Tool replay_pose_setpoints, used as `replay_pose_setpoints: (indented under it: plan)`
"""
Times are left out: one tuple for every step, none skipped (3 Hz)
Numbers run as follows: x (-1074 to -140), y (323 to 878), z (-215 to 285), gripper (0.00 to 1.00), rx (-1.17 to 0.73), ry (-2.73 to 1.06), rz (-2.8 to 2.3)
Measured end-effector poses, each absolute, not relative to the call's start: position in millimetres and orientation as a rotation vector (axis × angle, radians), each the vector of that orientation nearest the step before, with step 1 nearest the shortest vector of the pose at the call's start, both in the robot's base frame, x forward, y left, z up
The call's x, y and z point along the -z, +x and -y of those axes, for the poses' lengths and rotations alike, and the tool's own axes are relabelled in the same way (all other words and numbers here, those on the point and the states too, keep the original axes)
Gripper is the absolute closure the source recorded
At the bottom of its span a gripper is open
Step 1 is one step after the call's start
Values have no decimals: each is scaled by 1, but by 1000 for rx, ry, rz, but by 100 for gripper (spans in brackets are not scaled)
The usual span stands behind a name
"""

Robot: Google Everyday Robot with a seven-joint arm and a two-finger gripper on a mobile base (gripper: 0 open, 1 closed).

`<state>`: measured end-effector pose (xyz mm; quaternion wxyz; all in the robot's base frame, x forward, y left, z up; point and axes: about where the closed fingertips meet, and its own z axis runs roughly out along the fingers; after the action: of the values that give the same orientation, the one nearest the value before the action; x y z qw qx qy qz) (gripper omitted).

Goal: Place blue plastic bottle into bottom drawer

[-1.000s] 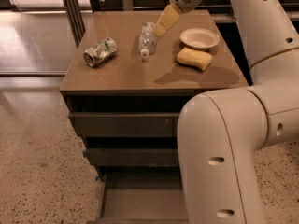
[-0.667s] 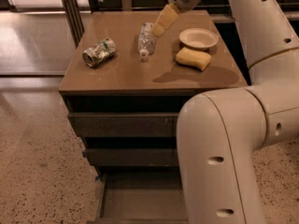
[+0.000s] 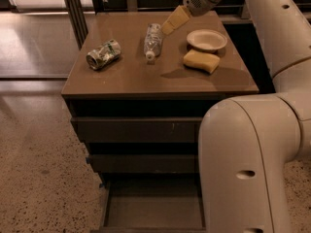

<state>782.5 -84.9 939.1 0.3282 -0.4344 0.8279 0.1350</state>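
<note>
Gripper (image 3: 174, 20) hovers just right of the bottle's (image 3: 152, 39) far end.
The bottle lies on the cabinet top (image 3: 126, 79) at upper centre of the frame. Its long axis runs up-down and its cap points to the lower edge. Whether the gripper is spread or closed cannot be told. The drawer (image 3: 154, 208) stands open at lower centre.

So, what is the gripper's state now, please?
Gripper: at the far end of the blue plastic bottle; open or closed cannot be told.
</note>
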Motion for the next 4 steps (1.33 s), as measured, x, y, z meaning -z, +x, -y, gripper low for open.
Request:
replay_pose_setpoints:
  plan:
    - [-925,806,84,0,-374,-998,-2171]
    - [-910,824,69,0,-413,-944,-2158]
    - [-892,838,39,0,-478,-948,-2147]
    - [-875,848,17,0,-536,-955,-2147]
